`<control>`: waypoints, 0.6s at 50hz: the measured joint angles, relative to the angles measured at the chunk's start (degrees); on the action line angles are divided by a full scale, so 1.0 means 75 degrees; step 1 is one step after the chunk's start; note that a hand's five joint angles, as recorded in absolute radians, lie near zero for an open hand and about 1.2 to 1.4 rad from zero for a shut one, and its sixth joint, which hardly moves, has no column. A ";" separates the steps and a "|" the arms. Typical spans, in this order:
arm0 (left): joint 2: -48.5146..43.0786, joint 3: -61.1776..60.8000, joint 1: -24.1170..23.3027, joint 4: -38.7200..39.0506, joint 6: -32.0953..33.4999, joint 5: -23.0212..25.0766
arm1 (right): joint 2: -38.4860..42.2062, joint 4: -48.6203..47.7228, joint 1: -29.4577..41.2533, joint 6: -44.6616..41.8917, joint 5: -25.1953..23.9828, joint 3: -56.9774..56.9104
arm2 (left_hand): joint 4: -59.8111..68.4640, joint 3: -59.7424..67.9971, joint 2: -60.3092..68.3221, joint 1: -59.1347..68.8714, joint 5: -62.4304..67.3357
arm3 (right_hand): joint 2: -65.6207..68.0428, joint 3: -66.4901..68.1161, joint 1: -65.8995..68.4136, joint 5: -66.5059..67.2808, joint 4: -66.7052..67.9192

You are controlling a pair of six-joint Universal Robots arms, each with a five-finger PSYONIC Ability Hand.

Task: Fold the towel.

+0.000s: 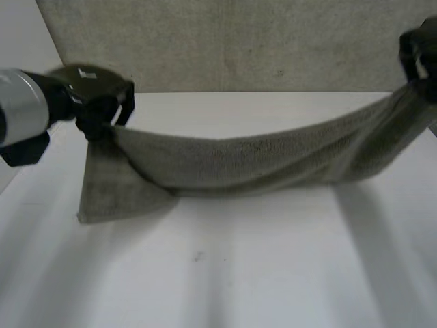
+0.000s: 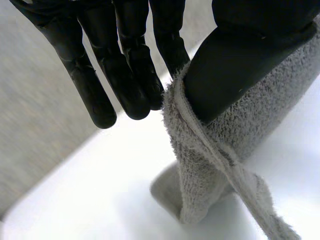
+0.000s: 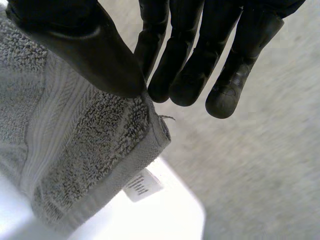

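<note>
A grey-green towel [image 1: 252, 160] hangs stretched between my two hands above the white table [image 1: 225, 273], sagging in the middle but clear of the tabletop. My left hand [image 1: 102, 102] pinches its left end, thumb [image 2: 235, 65] pressed against the fingers [image 2: 125, 75] with the towel edge [image 2: 200, 150] between them; a flap droops toward the table below. My right hand [image 1: 420, 51] holds the right end high at the far right. There the thumb [image 3: 85, 45] clamps the towel corner [image 3: 90, 135] against the fingers [image 3: 190, 65], and a white label [image 3: 142, 185] dangles from the hem.
A grey carpeted floor [image 1: 225, 41] lies beyond the table's far edge. The table's corner [image 3: 190, 215] sits just below my right hand.
</note>
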 measured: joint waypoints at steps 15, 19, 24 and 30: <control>-0.2947 0.0525 0.0086 0.2035 0.0208 -0.0082 | 0.3497 -0.1201 0.0669 -0.0016 0.0601 -0.0994 | 0.0001 0.0001 0.0000 0.0032 0.0000 | 0.0000 0.0000 0.0000 0.0000 0.0000; -0.3339 0.1720 0.0073 0.3344 0.0119 -0.0120 | 0.4085 -0.2471 0.0877 0.0096 0.0990 -0.1904 | 0.0001 0.0002 0.0001 0.0032 0.0001 | 0.0000 0.0000 0.0000 0.0000 0.0000; -0.3284 0.3136 0.0066 0.5456 -0.0295 -0.0159 | 0.3896 -0.4663 0.0943 0.0514 0.1345 -0.2667 | 0.0002 0.0002 0.0001 0.0033 0.0001 | 0.0000 0.0000 0.0000 -0.0001 0.0000; -0.2570 0.3379 0.0159 0.7466 -0.1249 -0.0192 | 0.2771 -0.6680 0.0861 0.1089 0.1477 -0.2380 | 0.0002 0.0002 0.0001 0.0076 0.0043 | 0.0000 0.0000 0.0000 0.0001 0.0000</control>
